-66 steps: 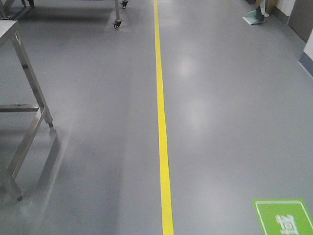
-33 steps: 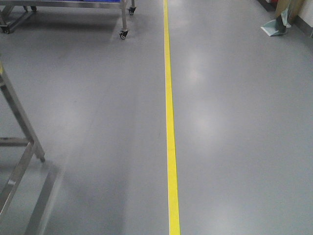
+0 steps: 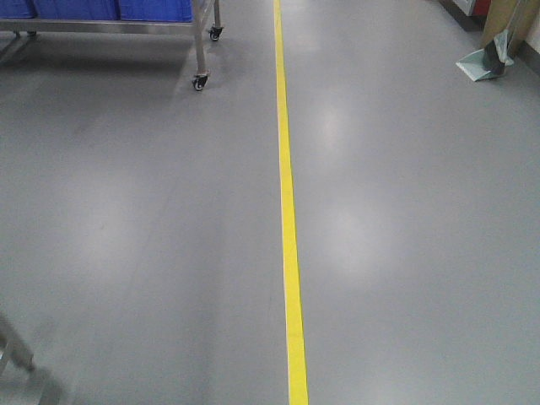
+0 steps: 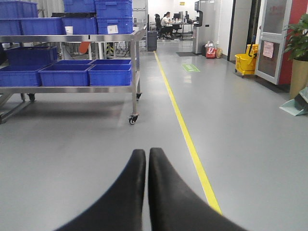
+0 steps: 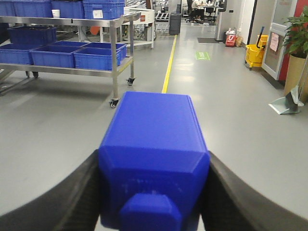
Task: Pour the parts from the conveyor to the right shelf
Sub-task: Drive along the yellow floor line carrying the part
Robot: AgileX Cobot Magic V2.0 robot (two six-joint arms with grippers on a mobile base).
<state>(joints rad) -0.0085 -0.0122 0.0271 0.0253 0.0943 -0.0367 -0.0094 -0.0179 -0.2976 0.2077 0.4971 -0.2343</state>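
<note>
My right gripper (image 5: 154,166) is shut on a bright blue plastic block (image 5: 154,144), one of the parts, its stud facing the camera; a black finger (image 5: 72,192) presses each side. Held above the grey floor, my left gripper (image 4: 147,152) is shut and empty. A stainless-steel rack on casters (image 3: 201,42) with blue bins (image 3: 152,8) stands ahead on the left, also in the left wrist view (image 4: 72,89) and the right wrist view (image 5: 72,70). I cannot tell whether it is the right shelf. The conveyor is out of view.
A yellow floor line (image 3: 287,211) runs straight ahead. A steel frame leg (image 3: 13,350) shows at the bottom left. To the right are a dustpan (image 3: 485,66), a yellow mop bucket (image 4: 246,62) and a potted plant (image 4: 299,48). A green floor sign (image 4: 191,68) lies far ahead.
The front view has advanced along the yellow line. The steel frame on the left slid down and nearly out of frame, the green floor mark is gone, and the rack's blue bins have come into view.
</note>
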